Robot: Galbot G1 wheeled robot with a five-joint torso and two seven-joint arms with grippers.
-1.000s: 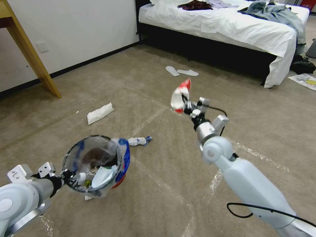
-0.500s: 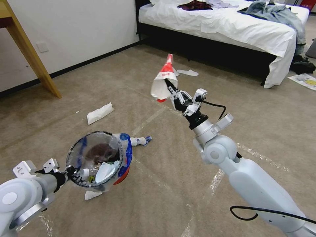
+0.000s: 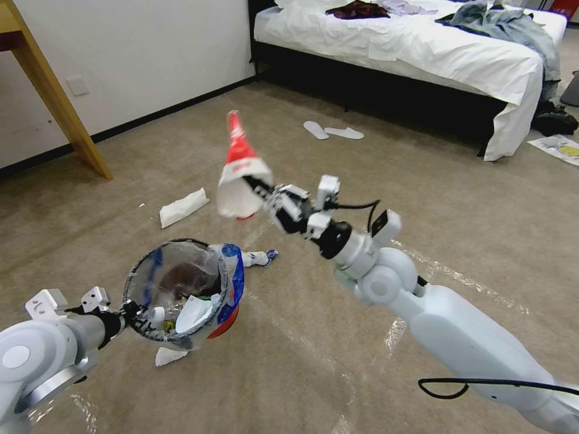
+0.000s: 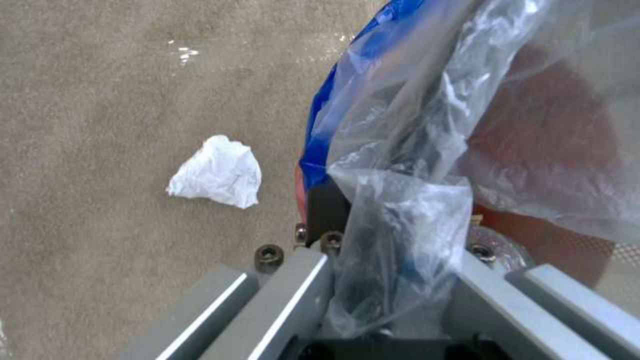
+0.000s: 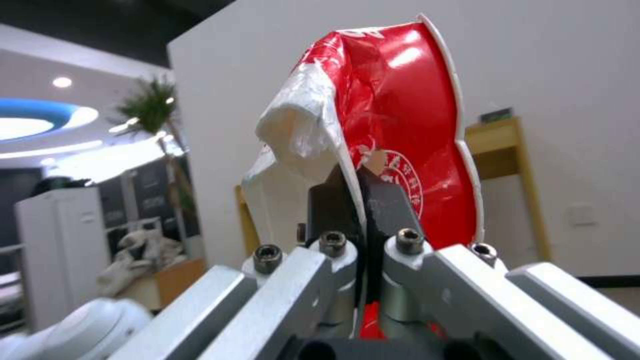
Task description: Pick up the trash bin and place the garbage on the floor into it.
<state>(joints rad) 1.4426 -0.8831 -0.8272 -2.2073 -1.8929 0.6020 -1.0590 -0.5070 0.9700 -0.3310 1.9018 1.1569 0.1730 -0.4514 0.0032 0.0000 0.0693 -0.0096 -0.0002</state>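
My left gripper (image 3: pixel 128 314) is shut on the near rim of the trash bin (image 3: pixel 175 243), holding it off the carpet. The bin has a red base and a clear liner with blue edges, and holds several scraps. In the left wrist view the liner (image 4: pixel 427 150) covers that gripper (image 4: pixel 373 225). My right gripper (image 3: pixel 260 191) is shut on a red and white wrapper (image 3: pixel 240 172), up and to the right of the bin's mouth. The right wrist view shows the gripper (image 5: pixel 363 200) pinching the wrapper (image 5: pixel 407 115). Garbage lies on the floor: a white tissue pack (image 3: pixel 184 207), a white and blue wad (image 3: pixel 256 258), a crumpled tissue (image 3: pixel 167 357) (image 4: pixel 217 172).
A bed (image 3: pixel 422 54) with piled clothes stands at the back right, with two white slippers (image 3: pixel 333 131) on the carpet before it. A wooden table leg (image 3: pixel 60 102) slants at the far left by the wall. Tape strips cross the carpet near my right arm.
My right arm has swung left with the wrapper, from near the slippers toward the bin. The left arm has kept the bin at the same height.
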